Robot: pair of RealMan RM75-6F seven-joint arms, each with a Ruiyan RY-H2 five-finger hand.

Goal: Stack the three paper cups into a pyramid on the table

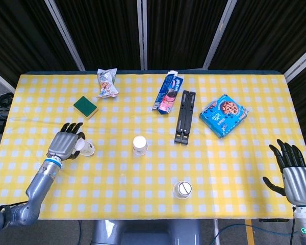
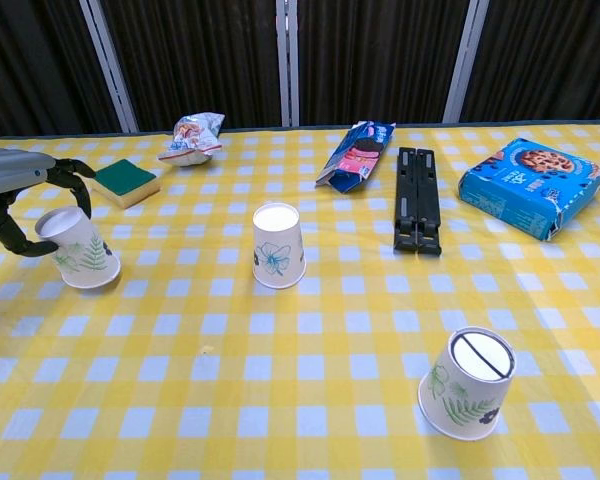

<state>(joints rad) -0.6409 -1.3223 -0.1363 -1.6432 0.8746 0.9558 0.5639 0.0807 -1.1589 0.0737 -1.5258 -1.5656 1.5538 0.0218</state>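
Three white paper cups with leaf prints stand upside down on the yellow checked table [image 1: 234,163]. The left cup [image 1: 86,148] [image 2: 80,249] is tilted, and my left hand [image 1: 66,143] [image 2: 18,190] grips its top from the left, fingers over it and thumb in front. The middle cup [image 1: 139,145] [image 2: 279,245] stands upright and alone. Near the front edge sits the third cup [image 1: 183,189] [image 2: 467,384]. My right hand [image 1: 295,171] hovers at the table's front right corner, fingers spread and holding nothing; the chest view does not show it.
Along the back lie a green sponge [image 1: 85,106] [image 2: 124,182], a snack bag [image 1: 106,82], a blue cookie sleeve [image 1: 168,92], a black folded stand [image 1: 185,117] [image 2: 418,198] and a blue cookie box [image 1: 224,115] [image 2: 532,186].
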